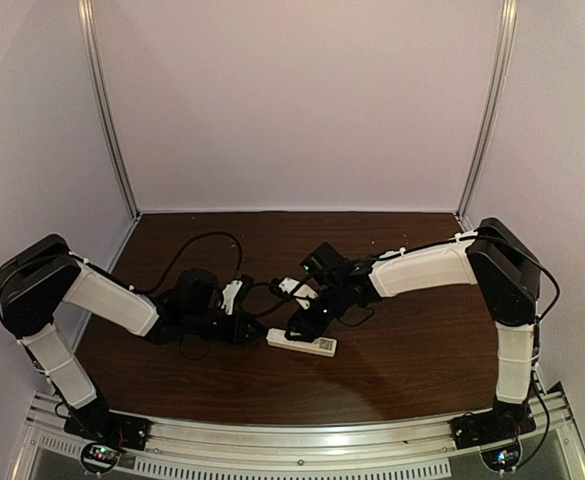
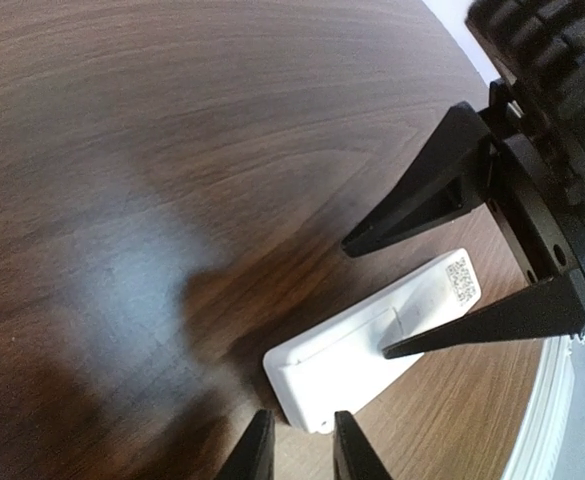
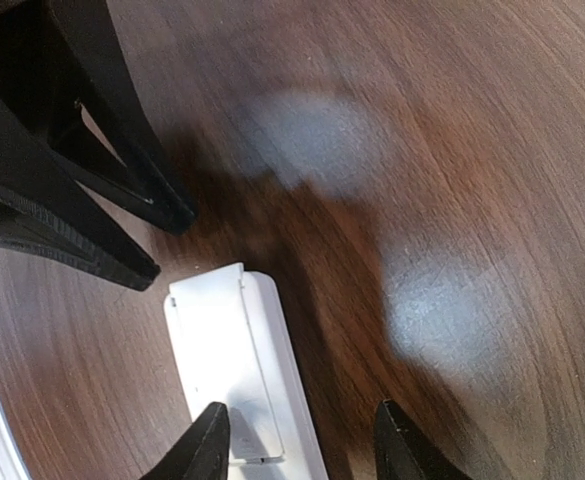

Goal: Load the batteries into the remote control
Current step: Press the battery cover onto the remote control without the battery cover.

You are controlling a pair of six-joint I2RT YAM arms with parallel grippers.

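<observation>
The left hand (image 1: 257, 333) blocks the left end of the remote control (image 1: 317, 346), and the right hand (image 1: 300, 328) hangs over its middle. Cables (image 1: 207, 245) clutter the desk (image 1: 422, 340) behind, while its right side lies open.

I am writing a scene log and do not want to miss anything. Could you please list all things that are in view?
remote control: one, white, lying back up at the front middle, with a code label at one end.
batteries: none in view.
table: one, dark brown wood.
walls: pale, behind and at both sides.
cables: several, black, looping over the table by the arms.
left arm, right arm: two, white and black, reaching in from the near edge.
left claw: one, black, open, at the remote's end without the label.
right claw: one, black, open, over the remote.
</observation>
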